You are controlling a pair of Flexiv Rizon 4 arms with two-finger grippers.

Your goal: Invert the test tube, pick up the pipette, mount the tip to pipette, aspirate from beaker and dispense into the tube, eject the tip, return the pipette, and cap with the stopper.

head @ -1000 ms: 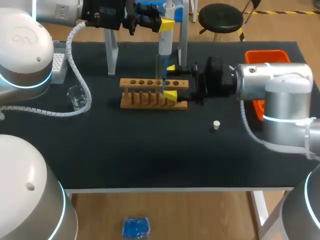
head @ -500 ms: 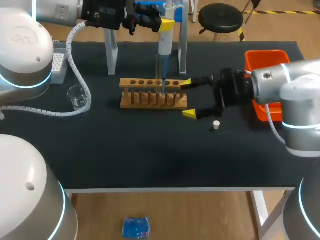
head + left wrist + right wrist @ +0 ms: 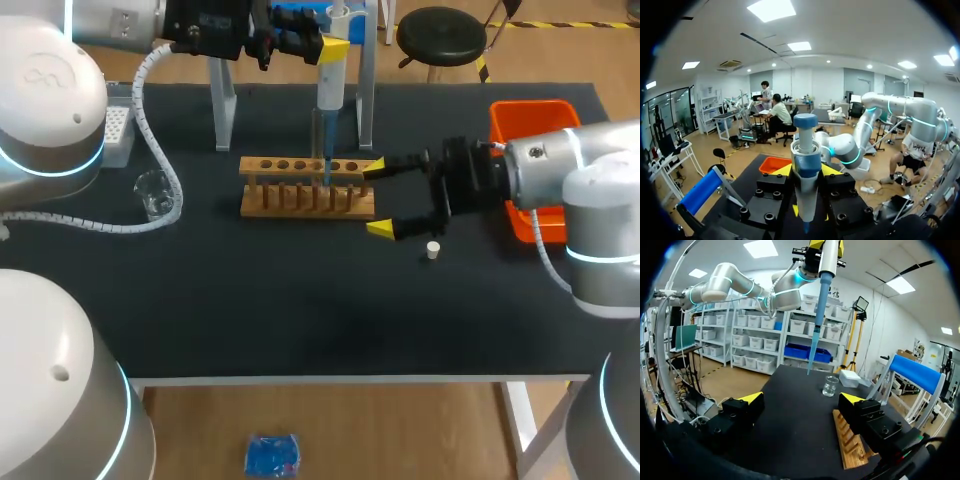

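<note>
Pipette (image 3: 328, 90) hangs straight up and down over the far middle of the bench (image 3: 300, 310). Its thin tip hangs in the air, clear of the wooden rack (image 3: 300, 190). The left gripper (image 3: 330, 45) is clamped on the fat upper part of the pipette, one finger on each side. The tip is not in or just over the test tube. The tube is hard to pick out among the rack's posts.

The right gripper (image 3: 376, 197) lies on its side just off the rack's right end. Its fingers are wide apart and hold nothing. One finger is beside the rack's far right corner, and the other is nearer the bench's front edge. The small white stopper (image 3: 432, 250) sits on the bench close to that nearer finger, a little further toward the front edge, and does not touch it. The right arm is much the nearer one to the stopper. The beaker (image 3: 153, 192) stands near the bench's left edge, well apart from the rack.
</note>
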